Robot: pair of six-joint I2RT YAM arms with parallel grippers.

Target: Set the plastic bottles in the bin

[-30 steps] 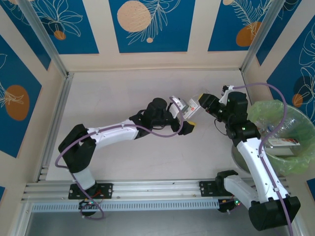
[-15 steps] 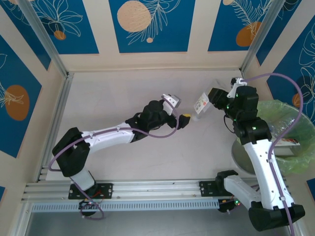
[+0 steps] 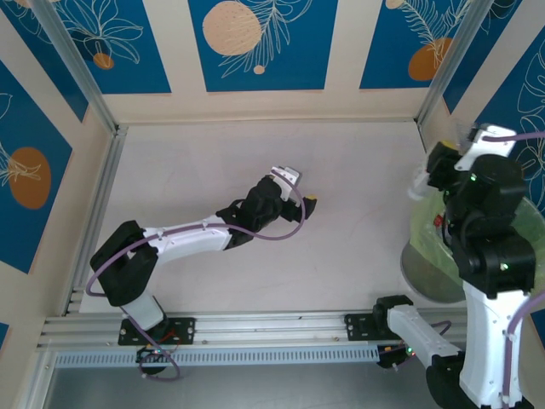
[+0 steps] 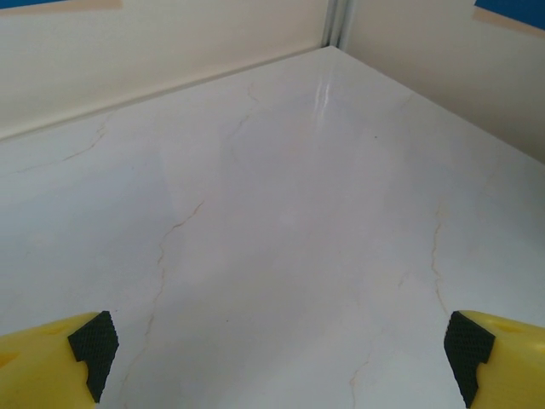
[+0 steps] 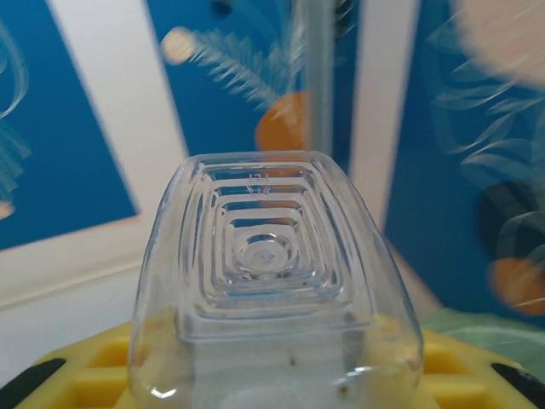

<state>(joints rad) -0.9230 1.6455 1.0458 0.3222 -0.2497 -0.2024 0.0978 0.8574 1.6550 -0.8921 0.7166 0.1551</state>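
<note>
Now, at the bottom edge of the overhead frame, an aluminium rail carries both arm bases. From the lower left, the left arm reaches low across the pale marbled bench to the middle of the frame. There the left tool hangs with its fingers spread wide and nothing between them. Its wrist view shows the two yellow fingers with black pads in the bottom corners and bare bench between them. At the right edge sits the bin, grey-rimmed and lined with a light-green bag, largely covered by the right arm, which stands upright over it. Near the bin's upper-left edge in the frame, the right tool pinches one clear plastic bottle. In its wrist view the bottle's ribbed square base faces the lens, with yellow on either side and a strip of green bag at lower right. Behind, blue wall panels with orange circles close the space.
</note>
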